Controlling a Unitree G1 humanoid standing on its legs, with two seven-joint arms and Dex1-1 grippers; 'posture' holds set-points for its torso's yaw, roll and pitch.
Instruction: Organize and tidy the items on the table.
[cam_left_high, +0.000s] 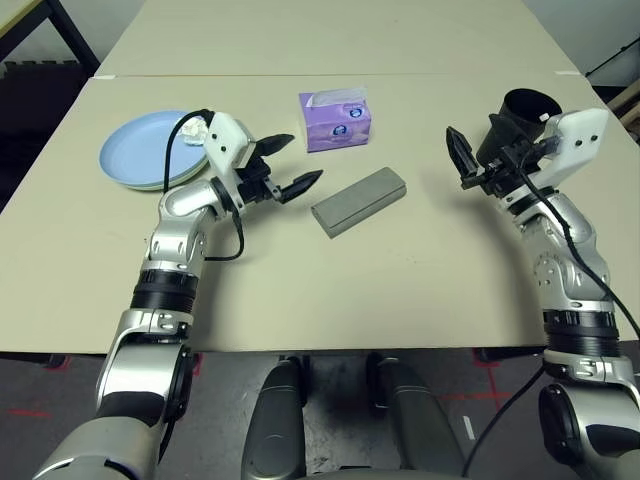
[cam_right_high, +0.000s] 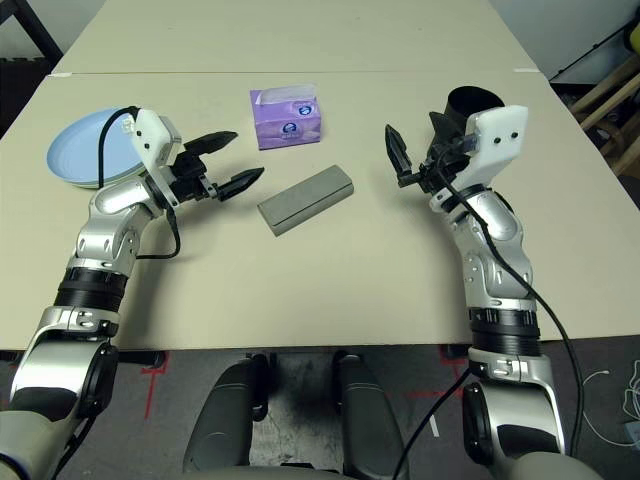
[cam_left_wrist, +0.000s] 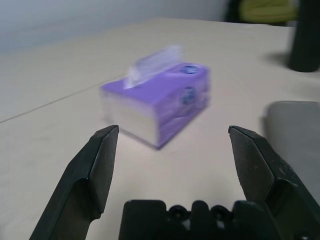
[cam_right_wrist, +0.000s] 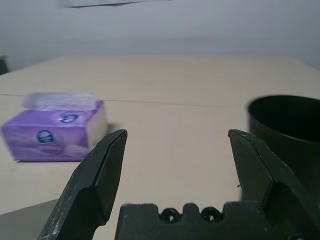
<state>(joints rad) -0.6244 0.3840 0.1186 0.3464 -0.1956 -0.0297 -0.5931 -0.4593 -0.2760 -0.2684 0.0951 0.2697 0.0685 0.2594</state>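
Note:
A light blue plate (cam_left_high: 145, 150) lies stacked on a pale green plate at the far left of the table (cam_left_high: 400, 290). A crumpled white tissue wad (cam_left_high: 194, 129) shows at its right rim, partly behind my left wrist. The purple tissue box (cam_left_high: 335, 118) stands at the middle back, and the grey glasses case (cam_left_high: 358, 200) lies aslant in front of it. My left gripper (cam_left_high: 290, 165) hovers open between the plates and the case, pointing at the tissue box (cam_left_wrist: 160, 100). My right gripper (cam_left_high: 478, 145) is open just left of the black cup (cam_left_high: 525, 108), holding nothing.
A second table (cam_left_high: 330, 30) butts against the far edge. Dark floor and black frames lie beyond the left side. Bare tabletop stretches along the near edge and between the case and the cup (cam_right_wrist: 290, 130).

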